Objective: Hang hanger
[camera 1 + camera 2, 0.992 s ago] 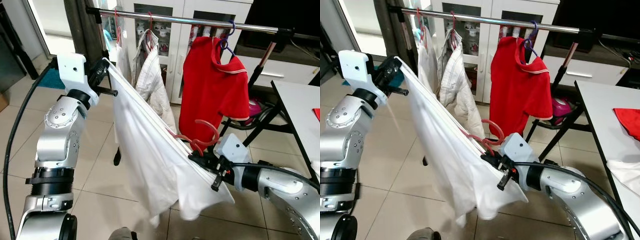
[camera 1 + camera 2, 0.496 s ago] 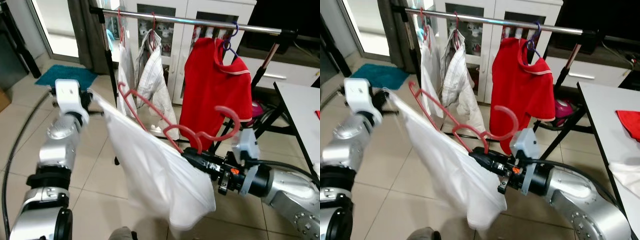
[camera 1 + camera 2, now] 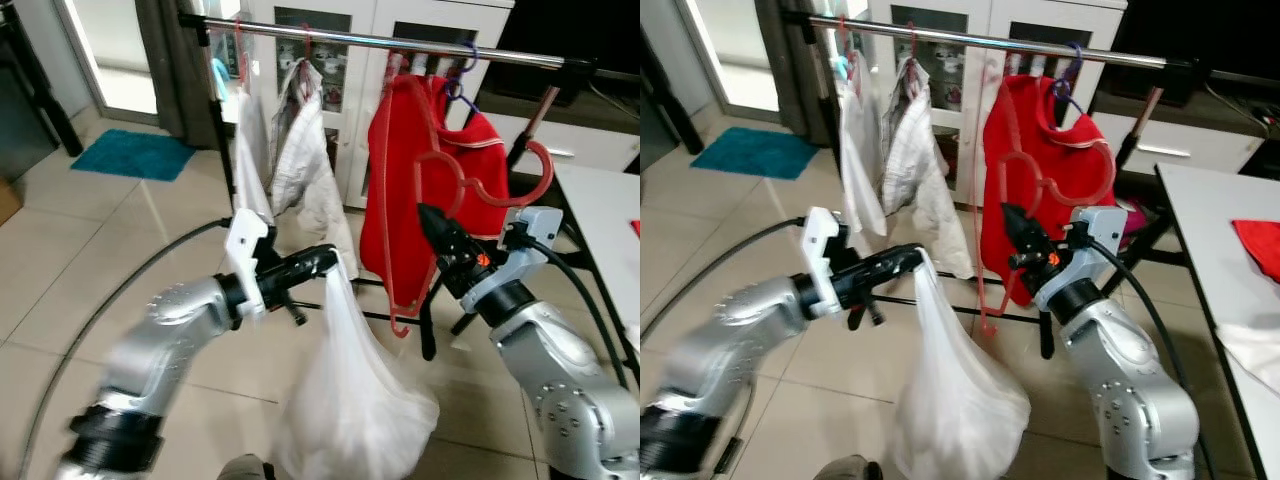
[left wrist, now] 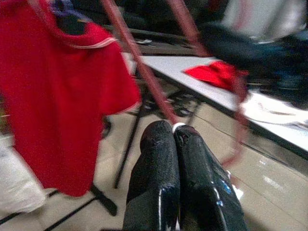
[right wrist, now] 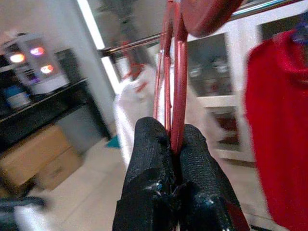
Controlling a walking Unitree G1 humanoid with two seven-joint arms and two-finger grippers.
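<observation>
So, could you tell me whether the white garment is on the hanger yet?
Off. The white garment dangles bunched from the left gripper; the right gripper holds the bare red hanger.

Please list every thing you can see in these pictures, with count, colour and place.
hanger: one, red, held up below the rail.
white garment: one, hanging from the left claw.
rail: one, silver, across the top.
red shirt: one, hanging on the rail.
pale garments: two, hanging left on the rail.
table: one, white, at right.
mat: one, teal, on the floor.
left claw: black, shut on the white garment.
right claw: black, shut on the hanger.
</observation>
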